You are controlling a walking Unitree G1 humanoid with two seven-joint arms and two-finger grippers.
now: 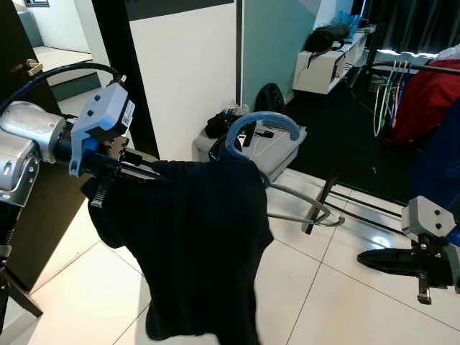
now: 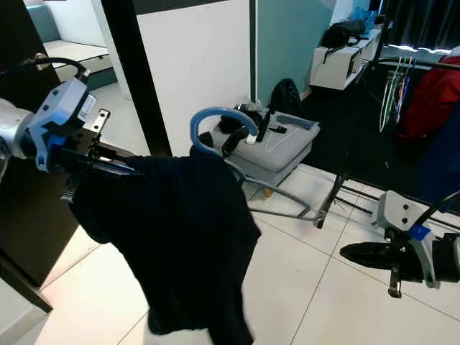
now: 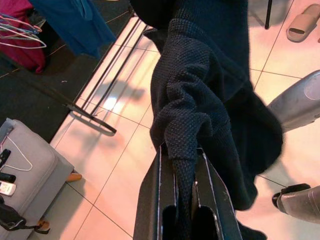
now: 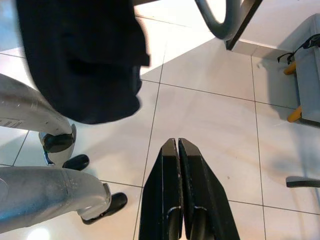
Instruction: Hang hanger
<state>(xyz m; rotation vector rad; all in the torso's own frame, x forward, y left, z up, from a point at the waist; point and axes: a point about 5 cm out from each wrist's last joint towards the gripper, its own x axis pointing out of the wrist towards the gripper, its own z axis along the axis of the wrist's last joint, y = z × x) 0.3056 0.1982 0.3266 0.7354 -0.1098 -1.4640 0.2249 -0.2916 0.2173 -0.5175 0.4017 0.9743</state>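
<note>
A black knit sweater [image 1: 194, 237] hangs from a hanger with a light blue hook [image 1: 262, 122], held up in front of me. My left gripper [image 1: 152, 175] is shut on the sweater's shoulder at the left end; in the left wrist view its fingers [image 3: 165, 185] clamp a fold of the knit fabric [image 3: 190, 110]. The hanger's bar sticks out from under the cloth on the right. My right gripper [image 1: 370, 260] is low on the right, above the tiles, shut with nothing in it; its fingertips [image 4: 172, 147] press together. A clothes rail [image 1: 413, 66] stands at the far right.
On the rail hang a red garment [image 1: 431, 97], a blue one [image 1: 438, 165] and bare wire hangers [image 1: 384, 100]. The rack's floor bars [image 1: 359, 205] cross the tiles. A grey ottoman [image 1: 277, 151] lies behind the sweater. A dark door panel [image 1: 115, 43] stands on the left.
</note>
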